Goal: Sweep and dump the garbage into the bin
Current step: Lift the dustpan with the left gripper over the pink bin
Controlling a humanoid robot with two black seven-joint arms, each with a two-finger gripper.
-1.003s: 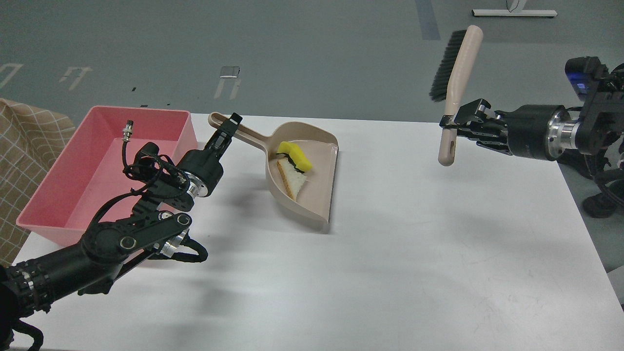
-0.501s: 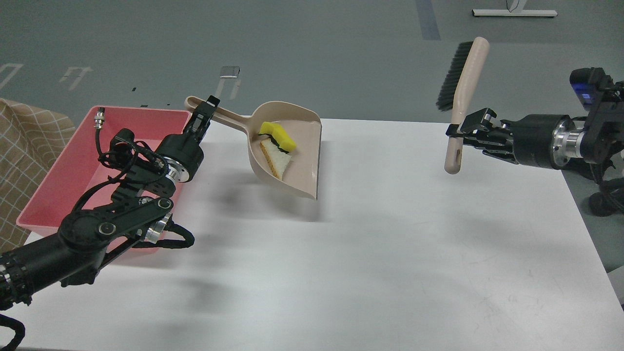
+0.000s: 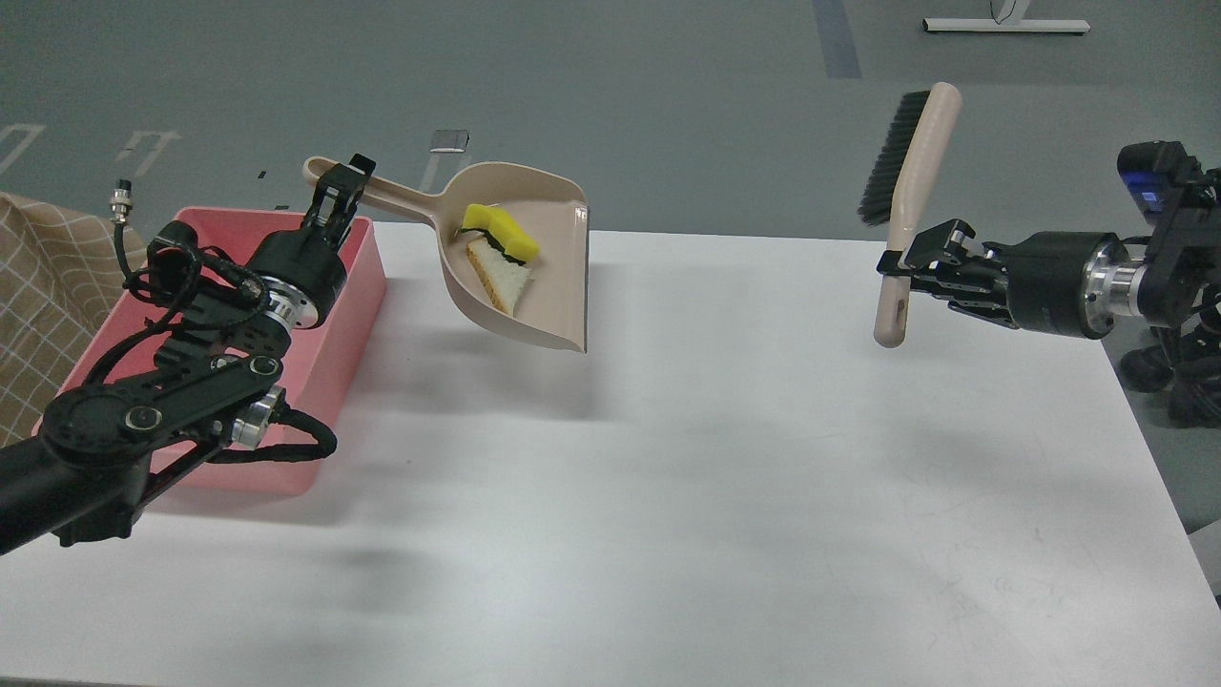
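My left gripper (image 3: 341, 187) is shut on the handle of the beige dustpan (image 3: 544, 296) and holds it in the air above the table, just right of the pink bin (image 3: 358, 286). The yellow sponge with its dark green layer (image 3: 503, 231) and the triangular white bread slice (image 3: 498, 277) lie in the pan's back part. My right gripper (image 3: 904, 264) is shut on the beige handle of a black-bristled brush (image 3: 914, 191), held upright above the table's right side. My left arm hides much of the bin.
The white table (image 3: 715, 477) spreads across the view, its far edge behind the dustpan. A tan checked cloth (image 3: 38, 286) lies at the far left beside the bin. Grey floor lies beyond, with a white stand base (image 3: 1006, 26) at top right.
My left gripper has lifted the dustpan off the table and carried it up and left toward the bin, with both pieces still in it. The right gripper with the brush drifted slightly right.
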